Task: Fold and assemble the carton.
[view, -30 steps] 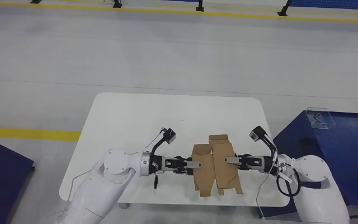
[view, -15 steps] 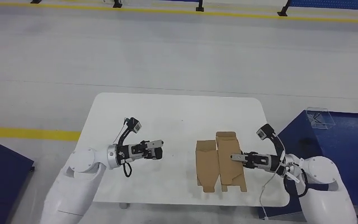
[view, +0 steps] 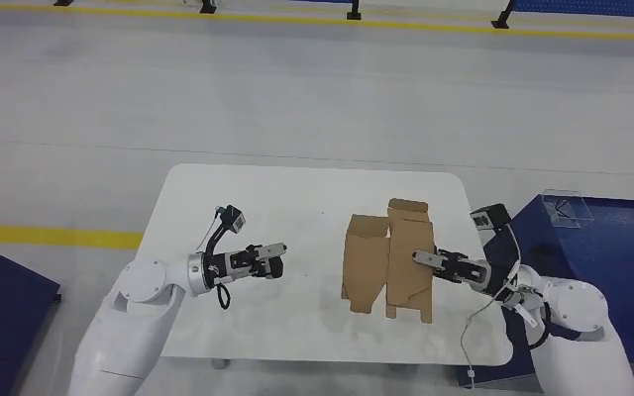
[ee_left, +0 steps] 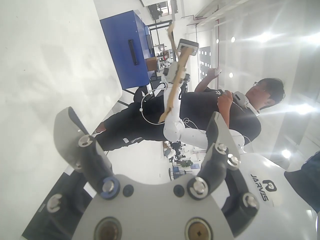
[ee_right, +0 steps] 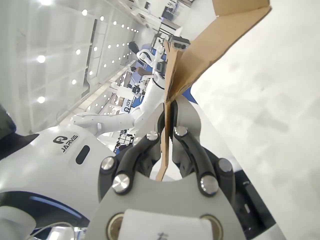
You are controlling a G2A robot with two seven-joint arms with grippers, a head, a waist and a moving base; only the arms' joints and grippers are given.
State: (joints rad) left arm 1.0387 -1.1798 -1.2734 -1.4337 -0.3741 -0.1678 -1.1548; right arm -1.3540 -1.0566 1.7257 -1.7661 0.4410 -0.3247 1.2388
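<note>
Where the right claw (ee_right: 169,111) clamps, the carton (view: 369,262) sits pinched edgewise.

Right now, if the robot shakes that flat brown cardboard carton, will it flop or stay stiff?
Probably floppy: the flat brown cardboard carton is thin, and its panels bend apart at the creases. Likely light, since the right gripper holds it up by one edge alone. It may swing or twist.

Showing plain brown on the carton (view: 367,267), plain white on the table (view: 297,198), blue on the cabinet (view: 594,247), pale grey with yellow lines on the floor (view: 297,89).
</note>
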